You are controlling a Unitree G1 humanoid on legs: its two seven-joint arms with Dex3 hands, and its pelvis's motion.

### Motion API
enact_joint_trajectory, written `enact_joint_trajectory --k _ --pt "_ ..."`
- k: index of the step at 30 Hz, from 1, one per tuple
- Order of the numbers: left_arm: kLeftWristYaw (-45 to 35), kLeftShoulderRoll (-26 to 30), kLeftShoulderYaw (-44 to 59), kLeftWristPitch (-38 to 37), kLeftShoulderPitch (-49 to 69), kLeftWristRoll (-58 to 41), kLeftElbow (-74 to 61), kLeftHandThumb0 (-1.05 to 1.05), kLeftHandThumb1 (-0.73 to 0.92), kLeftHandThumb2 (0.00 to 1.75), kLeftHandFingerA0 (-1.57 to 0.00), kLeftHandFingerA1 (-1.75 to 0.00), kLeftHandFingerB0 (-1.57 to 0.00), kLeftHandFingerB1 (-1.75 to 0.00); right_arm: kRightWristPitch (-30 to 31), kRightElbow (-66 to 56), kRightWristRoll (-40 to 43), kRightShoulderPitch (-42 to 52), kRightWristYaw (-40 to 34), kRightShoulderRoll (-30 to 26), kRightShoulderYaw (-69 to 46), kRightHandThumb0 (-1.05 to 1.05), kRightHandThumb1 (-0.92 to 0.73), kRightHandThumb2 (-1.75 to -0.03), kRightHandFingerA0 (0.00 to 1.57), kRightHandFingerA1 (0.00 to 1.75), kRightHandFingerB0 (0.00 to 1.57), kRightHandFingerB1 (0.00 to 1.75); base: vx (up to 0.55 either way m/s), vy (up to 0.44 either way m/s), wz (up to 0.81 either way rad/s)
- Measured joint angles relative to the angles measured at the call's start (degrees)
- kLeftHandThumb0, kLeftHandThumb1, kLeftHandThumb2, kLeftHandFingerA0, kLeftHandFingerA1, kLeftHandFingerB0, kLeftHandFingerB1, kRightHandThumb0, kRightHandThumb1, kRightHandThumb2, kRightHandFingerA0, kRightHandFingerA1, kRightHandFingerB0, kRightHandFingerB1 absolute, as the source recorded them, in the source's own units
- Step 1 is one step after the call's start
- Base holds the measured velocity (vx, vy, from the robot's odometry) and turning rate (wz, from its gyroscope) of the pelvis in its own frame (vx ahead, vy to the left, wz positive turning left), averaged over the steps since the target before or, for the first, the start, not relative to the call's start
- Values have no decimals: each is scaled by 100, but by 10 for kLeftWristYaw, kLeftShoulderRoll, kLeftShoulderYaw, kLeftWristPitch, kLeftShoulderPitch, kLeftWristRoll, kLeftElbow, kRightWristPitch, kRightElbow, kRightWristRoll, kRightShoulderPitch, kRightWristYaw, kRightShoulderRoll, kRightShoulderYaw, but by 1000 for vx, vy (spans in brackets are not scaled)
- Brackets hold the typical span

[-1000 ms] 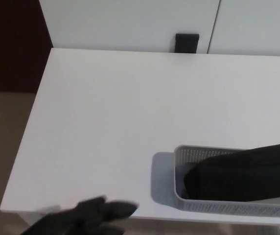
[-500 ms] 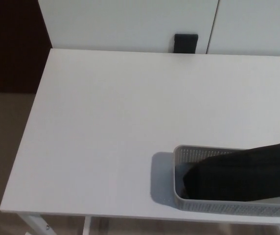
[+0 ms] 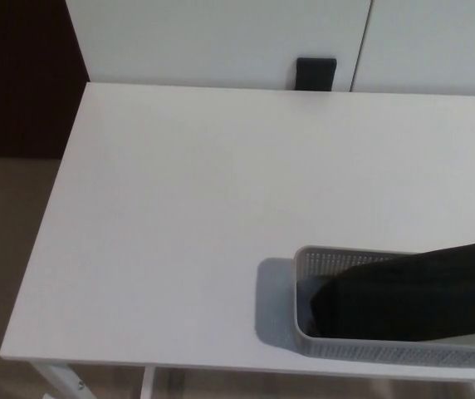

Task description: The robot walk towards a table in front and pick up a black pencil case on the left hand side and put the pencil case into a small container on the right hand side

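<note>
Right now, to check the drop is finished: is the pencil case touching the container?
Touching. The head view shows the pencil case lying inside the container, its underside dropping behind the near wall.

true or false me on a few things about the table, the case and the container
1. The pencil case lies in the container. True.
2. The container sits at the far left corner of the table. False: it sits near the front edge, on the right.
3. A robot hand grips the case. False: no hand is in view.
4. The container is grey with perforated walls. True.
5. The case lies fully in view. False: its right end runs off the picture's edge.
6. A small black object shows beyond the table's far edge. True.
</note>
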Motion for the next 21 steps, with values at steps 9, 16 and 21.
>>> enact_joint_trajectory --k 9,16,21 --pt "82 -8 0 -30 -113 13 215 -74 53 88 -14 -52 -9 -43 -1 0 0 0 -1 7 -1 -47 -69 -60 48 41 37 35 0 0 0" --pt "146 -8 10 -83 -170 19 366 -67 56 87 -17 -53 -13 -44 -6 0 1 10 -5 12 -5 -42 -69 -60 49 42 36 34 0 0 0" --pt "195 -8 11 -134 -200 28 443 -69 55 88 -15 -56 -9 -46 -8 -1 2 16 -8 13 -12 -42 -69 -60 52 43 37 34 0 0 0"
